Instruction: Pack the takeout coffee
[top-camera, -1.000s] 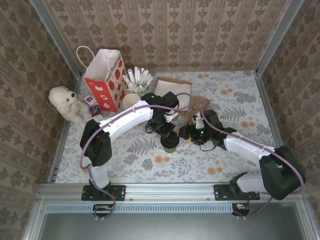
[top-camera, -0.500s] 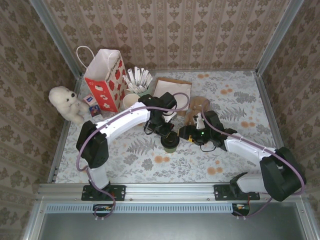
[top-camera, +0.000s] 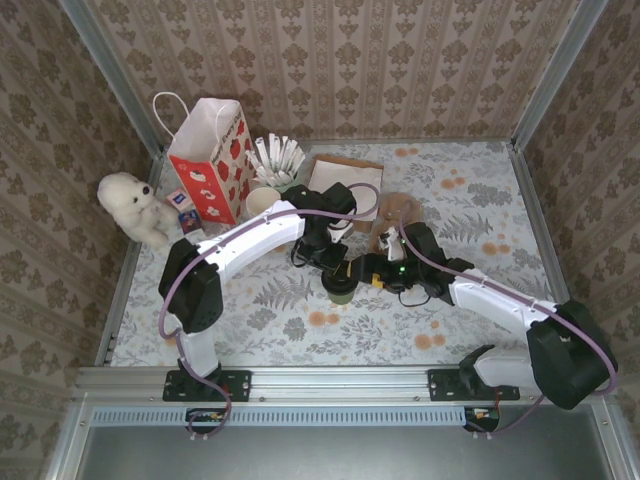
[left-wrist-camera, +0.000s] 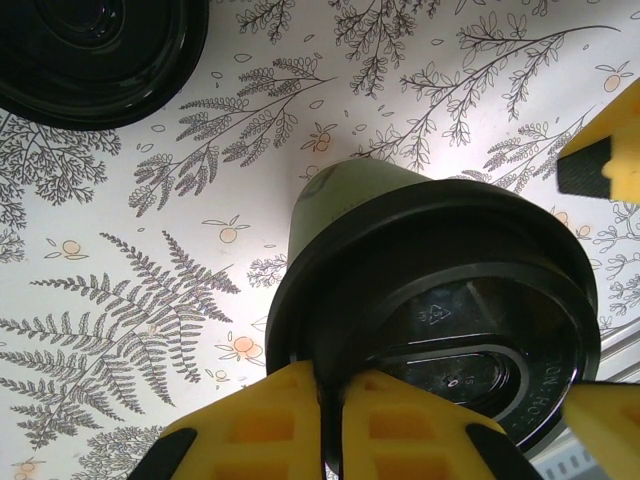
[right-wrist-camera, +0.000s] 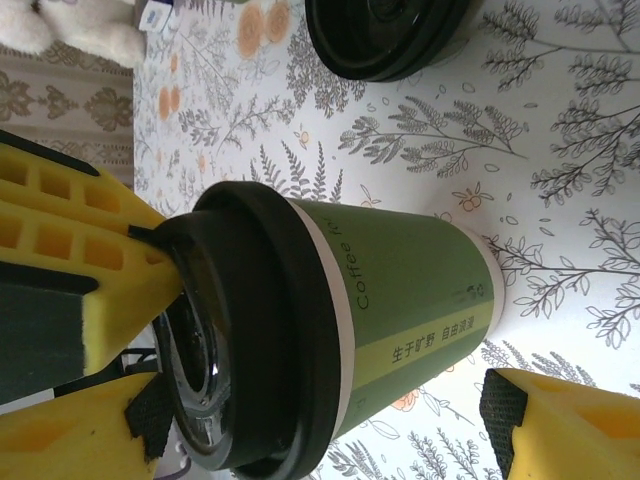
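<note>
**Item 1.** Takeout coffee (top-camera: 339, 288): green cup, black lid fitted, stood upright mid-table (top-camera: 280, 325). Not yet packed.

**Item 2.** My left gripper (top-camera: 335, 270): came over the cup from 12 o'clock. Fingers were nearly shut with tips on the lid top, pinching nothing I could see.

**Item 3.** My right gripper (top-camera: 358, 278): at the cup's 3 o'clock. It was spread wide, with one finger just clear of the cup's side.

**Change noted.** Within the last second the right gripper had slid in from 3 o'clock. The cup had not moved.

**Reading.** I judged a side grasp close and the lift pending.

**Item 4.** Red paper bag (top-camera: 212, 160): open, at 10 o'clock, well apart. Likely destination.
</note>
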